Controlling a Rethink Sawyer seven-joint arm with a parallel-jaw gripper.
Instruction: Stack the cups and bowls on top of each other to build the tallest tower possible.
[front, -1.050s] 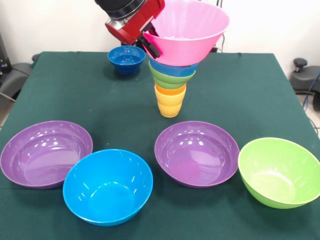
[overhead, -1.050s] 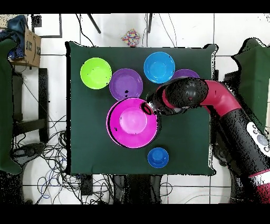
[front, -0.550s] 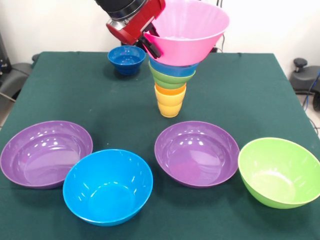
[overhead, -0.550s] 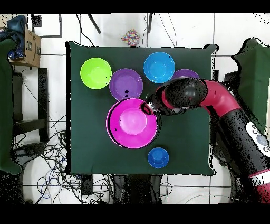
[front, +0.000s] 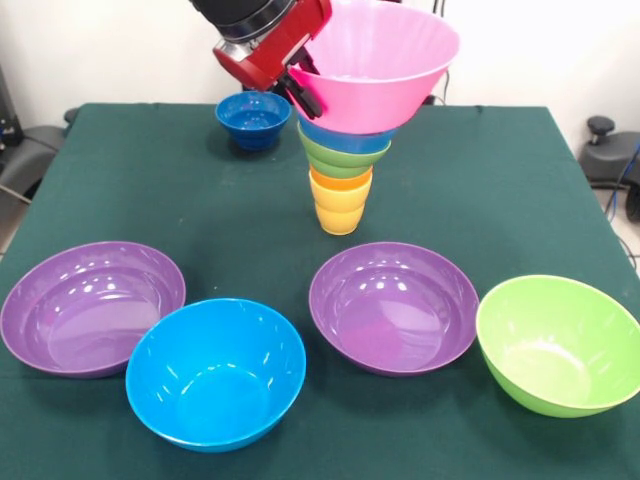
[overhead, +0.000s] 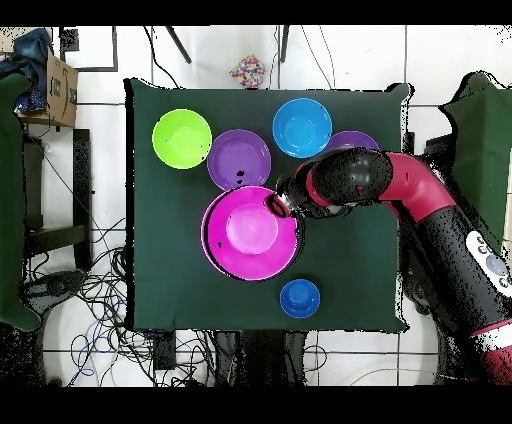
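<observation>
The tower stands mid-table: a yellow-orange cup (front: 339, 215), an orange cup (front: 340, 181), a small green bowl (front: 344, 160) and a light blue bowl (front: 343, 138). A large pink bowl (front: 377, 62) sits slightly tilted right on top of it, its base meeting the light blue bowl. My gripper (front: 301, 90) is shut on the pink bowl's left rim. In the overhead view the pink bowl (overhead: 250, 232) hides the tower, and the gripper (overhead: 278, 206) holds its right rim.
A small dark blue bowl (front: 252, 117) stands behind the tower to the left. Across the front lie a purple bowl (front: 92, 305), a large blue bowl (front: 215, 372), a second purple bowl (front: 393, 305) and a large green bowl (front: 558, 343).
</observation>
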